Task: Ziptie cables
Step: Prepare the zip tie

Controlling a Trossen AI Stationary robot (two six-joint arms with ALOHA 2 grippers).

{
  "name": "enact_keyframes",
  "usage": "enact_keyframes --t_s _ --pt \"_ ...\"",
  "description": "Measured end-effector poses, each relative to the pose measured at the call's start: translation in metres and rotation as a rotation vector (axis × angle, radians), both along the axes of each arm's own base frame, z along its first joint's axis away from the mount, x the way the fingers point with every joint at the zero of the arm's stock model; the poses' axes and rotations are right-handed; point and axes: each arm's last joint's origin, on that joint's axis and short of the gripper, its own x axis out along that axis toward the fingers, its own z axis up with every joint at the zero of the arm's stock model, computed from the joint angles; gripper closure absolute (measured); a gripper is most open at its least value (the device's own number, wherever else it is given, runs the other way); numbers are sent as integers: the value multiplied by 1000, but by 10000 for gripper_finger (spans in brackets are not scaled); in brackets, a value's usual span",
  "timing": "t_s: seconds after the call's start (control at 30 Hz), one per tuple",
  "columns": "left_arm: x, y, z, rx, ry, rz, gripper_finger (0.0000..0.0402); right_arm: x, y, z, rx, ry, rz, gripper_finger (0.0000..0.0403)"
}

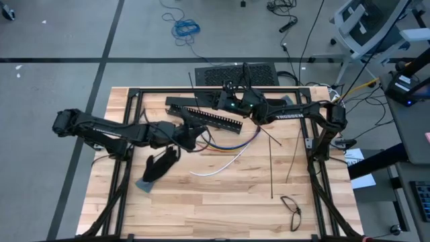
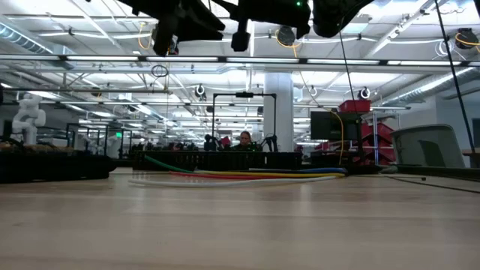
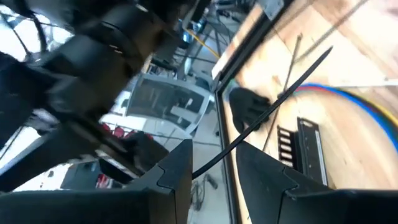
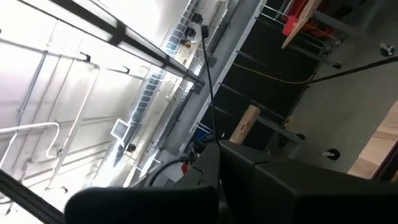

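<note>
The cables [image 1: 232, 149] lie in loose arcs on the wooden table at mid-table, and show as coloured lines in the low view [image 2: 247, 175] and the left wrist view [image 3: 367, 102]. My left gripper [image 1: 196, 134] hovers above the table just left of them, part open around a thin black zip tie [image 3: 280, 96]. My right gripper [image 1: 235, 101] hangs high over the far middle, tipped upward and shut on the same thin black zip tie [image 4: 208, 81]. Both grippers are well clear of the tabletop. My left gripper [image 3: 214, 171] has the zip tie between its two fingers near one end [image 3: 202, 167]; the exact spot is hidden low between them. The rest of the strip sticks out forward past the fingertips, lifted clear above the table. My right gripper [image 4: 219, 149] pinches the zip tie partway along its length between the shut fingers. The strip runs along the fingers and stands out beyond them, slanting upward, free in the air.
A long black slotted bar [image 1: 208, 118] lies across the far middle of the table. Loose zip ties [image 1: 271, 165] lie toward the right. A pair of glasses [image 1: 291, 207] sits near the front right. A black glove-like object [image 1: 160, 165] lies front left.
</note>
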Motion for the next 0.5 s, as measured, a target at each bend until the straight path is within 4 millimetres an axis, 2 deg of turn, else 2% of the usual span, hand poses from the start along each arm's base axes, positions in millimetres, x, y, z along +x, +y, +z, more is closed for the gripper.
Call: enact_keyframes --t_s 0.13,0.5 --pt "6 -1 -3 39 -2 -6 281 -1 0 2 16 -25 5 403" --pt "9 -1 10 61 -139 -8 281 -1 4 6 40 -70 1 403"
